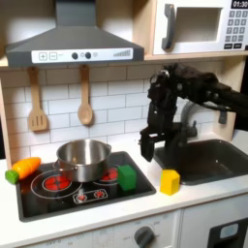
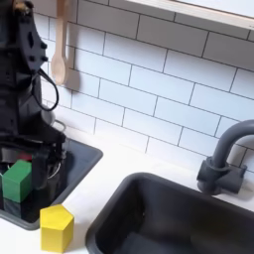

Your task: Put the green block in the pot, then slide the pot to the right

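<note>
The green block (image 1: 127, 177) rests on the black stovetop (image 1: 58, 197) near its right front corner, just right of the silver pot (image 1: 84, 158), which stands on the back of the stove. My gripper (image 1: 150, 147) hangs above and slightly right of the block, fingers pointing down and apart, nothing between them. In the second exterior view the green block (image 2: 17, 182) sits low at the left, with my dark gripper (image 2: 35, 149) just above and behind it.
A yellow block (image 1: 170, 181) (image 2: 56, 226) lies on the counter between stove and sink (image 1: 208, 160). An orange toy carrot (image 1: 21, 170) lies at the stove's left edge. A grey faucet (image 2: 223, 159) stands behind the sink. Wooden utensils (image 1: 85, 102) hang on the tiled wall.
</note>
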`<state>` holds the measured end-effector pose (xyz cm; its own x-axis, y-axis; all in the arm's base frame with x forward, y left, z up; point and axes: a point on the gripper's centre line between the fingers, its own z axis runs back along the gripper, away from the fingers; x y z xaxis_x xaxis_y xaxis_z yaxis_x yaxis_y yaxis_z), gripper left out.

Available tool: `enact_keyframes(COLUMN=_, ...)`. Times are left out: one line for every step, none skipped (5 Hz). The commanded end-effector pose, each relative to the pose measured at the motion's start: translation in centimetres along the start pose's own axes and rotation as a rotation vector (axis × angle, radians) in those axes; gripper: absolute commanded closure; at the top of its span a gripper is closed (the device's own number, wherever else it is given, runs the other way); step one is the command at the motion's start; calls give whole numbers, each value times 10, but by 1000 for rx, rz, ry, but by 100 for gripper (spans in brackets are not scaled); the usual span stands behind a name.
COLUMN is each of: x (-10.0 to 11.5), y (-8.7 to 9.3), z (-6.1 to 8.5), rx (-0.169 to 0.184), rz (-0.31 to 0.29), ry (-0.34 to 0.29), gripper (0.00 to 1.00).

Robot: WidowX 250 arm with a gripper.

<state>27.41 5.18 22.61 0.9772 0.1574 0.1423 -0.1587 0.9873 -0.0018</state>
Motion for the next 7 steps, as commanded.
enact_keyframes(x=18, y=18, z=-3, rx=21, rz=24, ry=-2, gripper=0)
enact_keyframes(x=26, y=25, z=-7, rx=23, rz=27, ry=-1, gripper=0)
enact_keyframes(x=34, y=29, z=-14, rx=23, rz=23, ry=8, gripper=0)
enact_keyframes(x=41, y=30, z=-23, rx=24, rz=19, ry=16, gripper=0)
enact_keyframes(x=45, y=29, z=-31, rx=32, rz=14, ry=32, gripper=0)
enact_keyframes(x=49, y=28, z=-41, rx=34, rz=15, ry=45, gripper=0)
enact_keyframes(x=51, y=31, z=-52, rx=44, rz=9, ry=65, gripper=0)
